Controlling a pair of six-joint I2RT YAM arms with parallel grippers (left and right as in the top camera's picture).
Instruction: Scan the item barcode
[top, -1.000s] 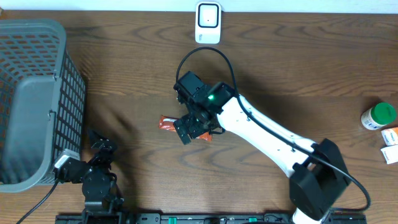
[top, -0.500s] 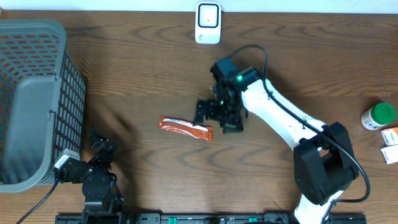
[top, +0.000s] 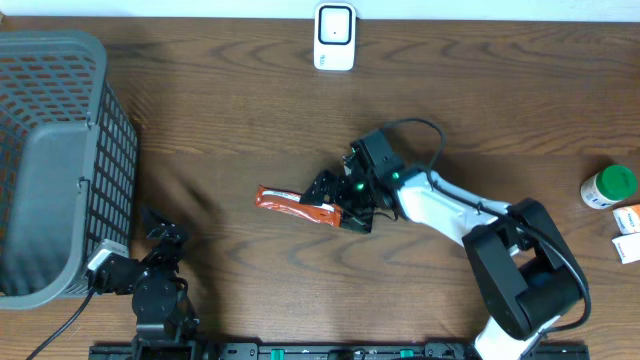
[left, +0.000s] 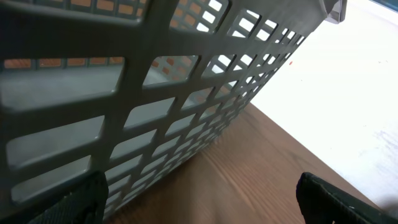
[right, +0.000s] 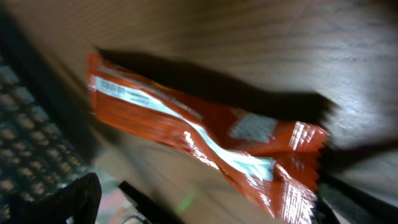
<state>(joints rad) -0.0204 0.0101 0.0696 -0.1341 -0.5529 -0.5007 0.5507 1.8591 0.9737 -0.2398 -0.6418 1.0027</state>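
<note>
Overhead | right jaws spread wide, straddling right end of orange wrapper (top: 292, 204) flat on bench (top: 220, 120) | left jaws spread, beside grey basket (top: 60, 150) | scanner (top: 334, 37) at far edge

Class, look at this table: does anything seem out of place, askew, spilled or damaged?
Nothing is spilled or broken. Only the orange snack packet lies slantwise on the table, well away from the scanner, with the right gripper open at one end.
</note>
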